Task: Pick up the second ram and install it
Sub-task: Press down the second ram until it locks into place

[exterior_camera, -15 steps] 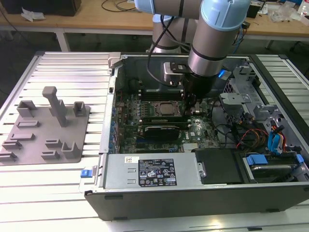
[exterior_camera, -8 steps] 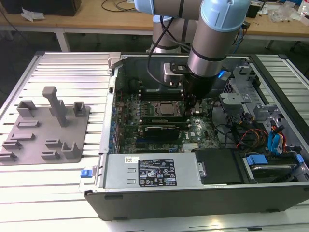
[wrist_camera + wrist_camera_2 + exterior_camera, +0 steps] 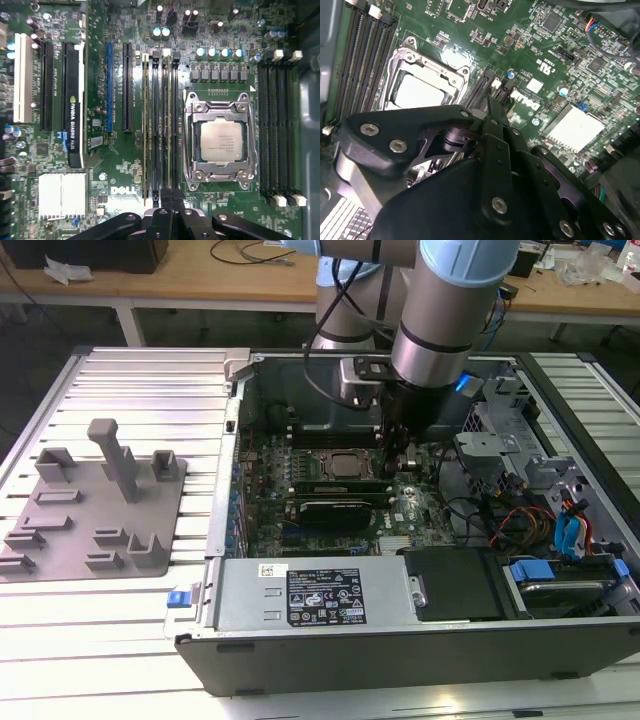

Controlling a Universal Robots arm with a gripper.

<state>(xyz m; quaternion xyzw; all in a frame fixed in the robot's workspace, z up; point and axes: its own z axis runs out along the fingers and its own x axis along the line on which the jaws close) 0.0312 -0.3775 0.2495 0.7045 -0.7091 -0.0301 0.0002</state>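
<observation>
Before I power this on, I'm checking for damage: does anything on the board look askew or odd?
Nothing looks askew or damaged. The processor sits bare in its socket, no cooler on it, and the end effector hangs over the memory slots beside it.

An open grey metal computer case lies on a white ribbed worktable. Inside it sits a green motherboard with a square silver processor in a metal frame. A long black graphics card stands in a slot. A finned silver heatsink is near this card. At the exterior view's left, a grey plastic fixture tray rests on the table. Blue plastic drive latches are at the exterior view's right.
</observation>
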